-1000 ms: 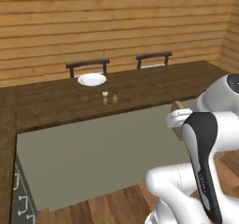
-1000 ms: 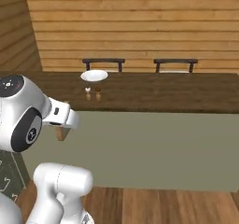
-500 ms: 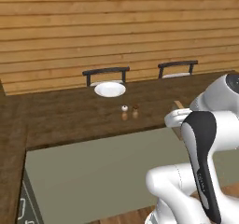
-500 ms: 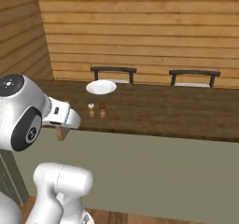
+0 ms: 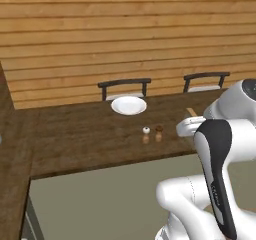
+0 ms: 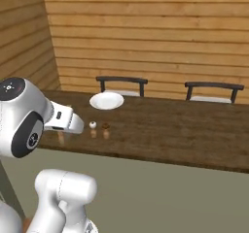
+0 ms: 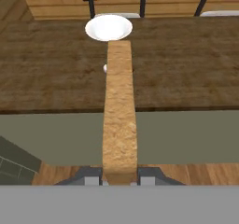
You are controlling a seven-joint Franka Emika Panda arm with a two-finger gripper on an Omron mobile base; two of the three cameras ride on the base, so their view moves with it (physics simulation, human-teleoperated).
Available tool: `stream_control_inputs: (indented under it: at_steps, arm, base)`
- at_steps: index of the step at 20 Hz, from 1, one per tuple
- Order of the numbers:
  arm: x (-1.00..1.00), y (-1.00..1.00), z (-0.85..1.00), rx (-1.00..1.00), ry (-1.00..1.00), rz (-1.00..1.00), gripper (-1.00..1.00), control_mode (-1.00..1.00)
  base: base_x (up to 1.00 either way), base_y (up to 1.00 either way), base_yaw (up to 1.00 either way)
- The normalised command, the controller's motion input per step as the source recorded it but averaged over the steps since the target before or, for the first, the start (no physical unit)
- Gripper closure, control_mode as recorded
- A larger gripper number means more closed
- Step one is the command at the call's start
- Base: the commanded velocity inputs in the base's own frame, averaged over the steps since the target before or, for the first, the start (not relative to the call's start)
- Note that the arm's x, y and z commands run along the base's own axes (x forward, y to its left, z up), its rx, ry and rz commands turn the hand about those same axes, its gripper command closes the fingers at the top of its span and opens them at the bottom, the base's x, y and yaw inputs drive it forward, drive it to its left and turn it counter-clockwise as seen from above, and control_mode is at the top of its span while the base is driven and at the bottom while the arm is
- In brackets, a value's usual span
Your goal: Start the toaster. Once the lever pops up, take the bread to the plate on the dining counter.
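Note:
My gripper (image 7: 120,178) is shut on the bread (image 7: 120,111), a tan slice with a darker crust seen edge-on and reaching toward the plate. A tip of the bread (image 5: 191,112) pokes out beside my arm. The round white plate (image 5: 128,105) (image 6: 106,100) (image 7: 108,27) lies on the far side of the dark wood dining counter (image 5: 85,134) (image 6: 175,130) (image 7: 46,73), in front of a chair. I hold the bread short of the counter's near edge, above the brown floor. The toaster and its lever are out of view.
A white shaker (image 5: 146,130) (image 6: 93,125) and a brown shaker (image 5: 159,129) (image 6: 105,126) stand on the counter between me and the plate. Two dark chairs (image 5: 125,87) (image 6: 214,89) stand behind the counter against the plank wall. The counter turns a corner at the left (image 5: 15,154).
The base has driven toward the counter and the whole view has shifted, so the plate, shakers and chairs appear nearer and further right. The gripper has kept hold of the bread.

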Motion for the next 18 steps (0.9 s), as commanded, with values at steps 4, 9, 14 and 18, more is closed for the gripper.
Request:
stream_control_inputs:
  at_steps: [4, 9, 14, 18]
  arm:
    - [0.0, 0.0, 0.0, 0.0, 0.0, 0.0, 1.0, 1.0]
    - [0.0, 0.0, 0.0, 0.0, 0.0, 0.0, 1.0, 1.0]
    - [0.0, 0.0, 0.0, 0.0, 0.0, 0.0, 1.0, 1.0]
    - [0.0, 0.0, 0.0, 0.0, 0.0, 0.0, 1.0, 1.0]
  base:
    - [0.27, 0.0, -0.02]
    - [0.39, 0.11, -0.12]
    - [0.34, 0.18, -0.1]
    - [0.31, 0.12, -0.08]
